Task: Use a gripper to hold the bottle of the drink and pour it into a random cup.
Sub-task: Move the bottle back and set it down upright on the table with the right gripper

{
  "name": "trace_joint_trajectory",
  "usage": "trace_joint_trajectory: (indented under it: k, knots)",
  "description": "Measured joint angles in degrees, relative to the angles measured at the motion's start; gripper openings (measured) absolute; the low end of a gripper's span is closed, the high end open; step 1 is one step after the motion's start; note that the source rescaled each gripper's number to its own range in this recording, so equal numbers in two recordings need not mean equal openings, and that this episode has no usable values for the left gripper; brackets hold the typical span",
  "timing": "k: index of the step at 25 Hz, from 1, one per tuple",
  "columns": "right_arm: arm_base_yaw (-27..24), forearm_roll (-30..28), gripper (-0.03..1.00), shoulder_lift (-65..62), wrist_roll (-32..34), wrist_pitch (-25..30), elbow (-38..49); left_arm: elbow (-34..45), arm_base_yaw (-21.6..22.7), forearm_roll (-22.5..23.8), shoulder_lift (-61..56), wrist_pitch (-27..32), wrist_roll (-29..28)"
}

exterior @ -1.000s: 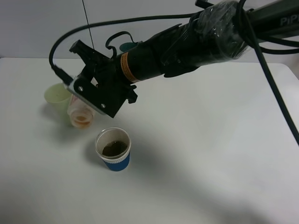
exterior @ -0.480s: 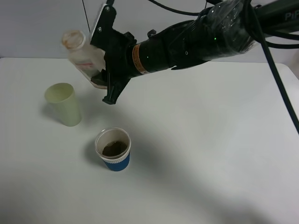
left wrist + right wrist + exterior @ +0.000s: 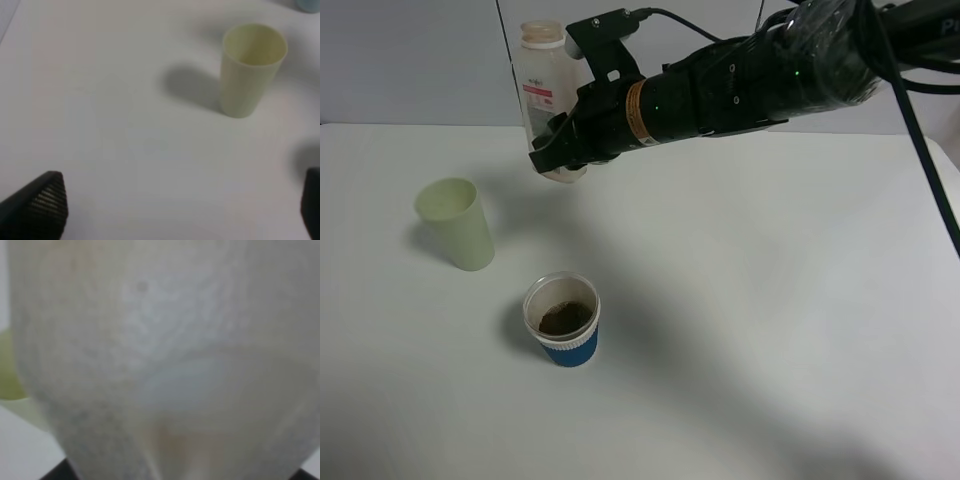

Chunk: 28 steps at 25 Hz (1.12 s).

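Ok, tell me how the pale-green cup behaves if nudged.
The pale-green cup looks empty and thin-walled, so probably light. Tall, with a base narrower than its rim, it would likely tip under a high push. A low push may just slide it on the smooth table.

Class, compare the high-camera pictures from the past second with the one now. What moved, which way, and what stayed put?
The right gripper, shut on the bottle throughout, swung up and back from low beside the pale-green cup. The bottle turned from tipped over to upright, mouth up. Nothing was let go. The pale-green cup and the blue-banded cup with brown drink in it stayed where they were.
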Motion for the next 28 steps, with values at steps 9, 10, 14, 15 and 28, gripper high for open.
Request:
trace_joint_trajectory:
  k: [9,10,14,15,28]
  knots:
    - [-2.8,-0.3,0.00,0.0,0.4,-0.4,2.4,0.0,0.0,0.0,0.0,0.0,0.0]
    - [-3.2,-0.3,0.00,0.0,0.4,-0.4,3.2,0.0,0.0,0.0,0.0,0.0,0.0]
    - [-4.5,-0.5,0.00,0.0,0.4,-2.3,5.1,0.0,0.0,0.0,0.0,0.0,0.0]
    - [-4.7,-0.6,0.00,0.0,0.4,-3.2,5.1,0.0,0.0,0.0,0.0,0.0,0.0]
    - [-6.2,-11.3,0.00,0.1,1.9,-5.1,5.1,0.0,0.0,0.0,0.0,0.0,0.0]
